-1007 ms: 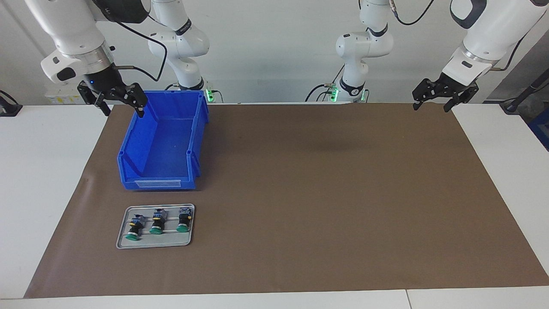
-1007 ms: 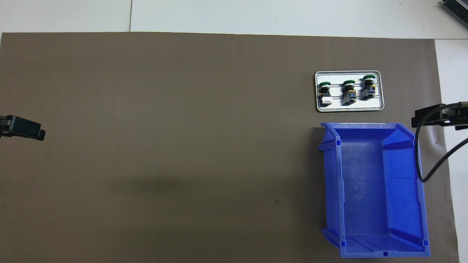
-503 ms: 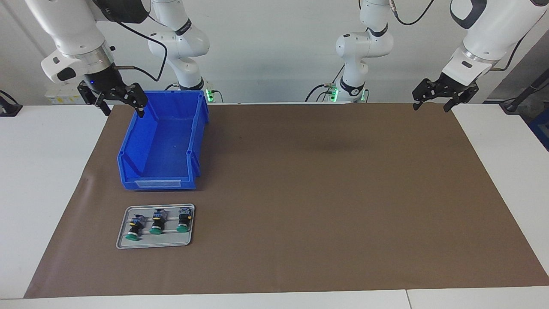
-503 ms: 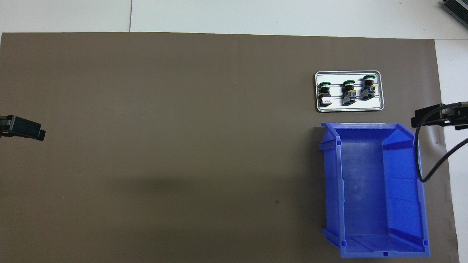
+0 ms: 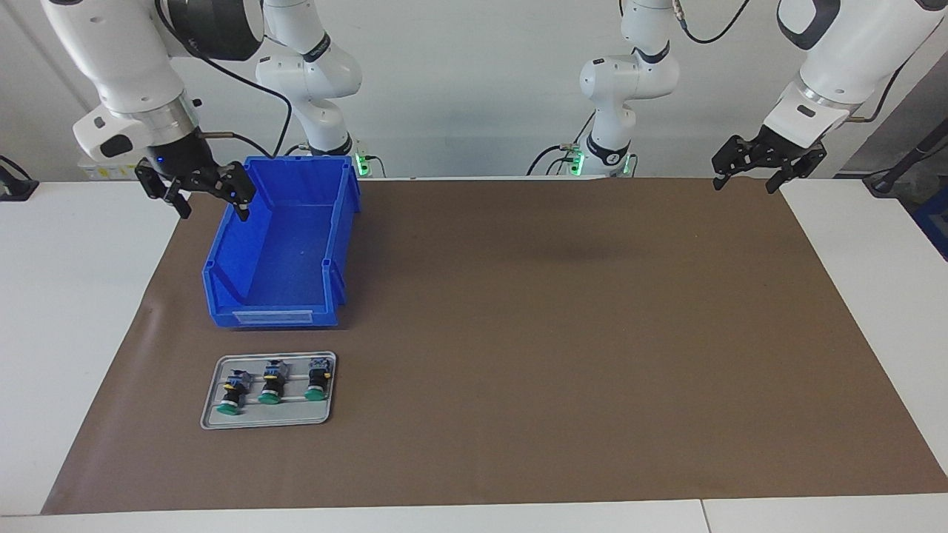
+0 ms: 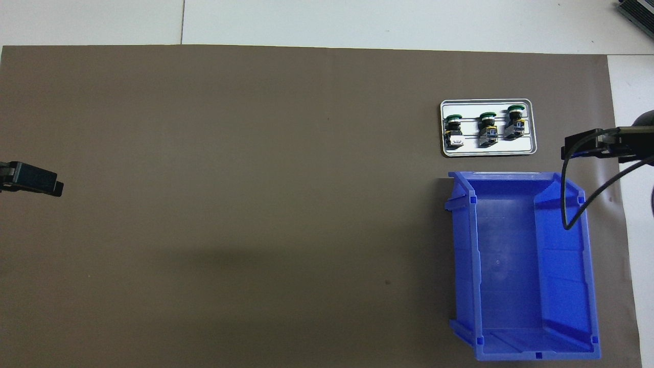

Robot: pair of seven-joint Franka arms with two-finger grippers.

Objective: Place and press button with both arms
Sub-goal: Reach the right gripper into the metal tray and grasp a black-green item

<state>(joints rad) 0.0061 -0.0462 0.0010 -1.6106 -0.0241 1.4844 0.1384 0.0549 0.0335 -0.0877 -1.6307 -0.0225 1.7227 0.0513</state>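
Three green-capped buttons (image 5: pixel 272 385) (image 6: pixel 487 130) lie side by side on a small grey tray (image 5: pixel 266 423) (image 6: pixel 488 152), caps pointing away from the robots. I cannot tell which one is the task's button. My right gripper (image 5: pixel 213 211) (image 6: pixel 587 144) hangs open and holds nothing, above the rim of a blue bin (image 5: pixel 337 229) (image 6: pixel 465 255) on the side toward the right arm's end of the table. My left gripper (image 5: pixel 744 185) (image 6: pixel 36 179) waits open and holds nothing, above the brown mat's edge at the left arm's end.
The blue bin holds nothing and stands between the robots and the tray, its low front facing the tray. A brown mat (image 5: pixel 563 333) covers most of the white table (image 5: pixel 74 296). A black cable (image 6: pixel 567 204) dangles from the right wrist over the bin.
My right gripper has dropped a little and shifted over the bin's rim, toward the tray. The left arm and the buttons have not moved.
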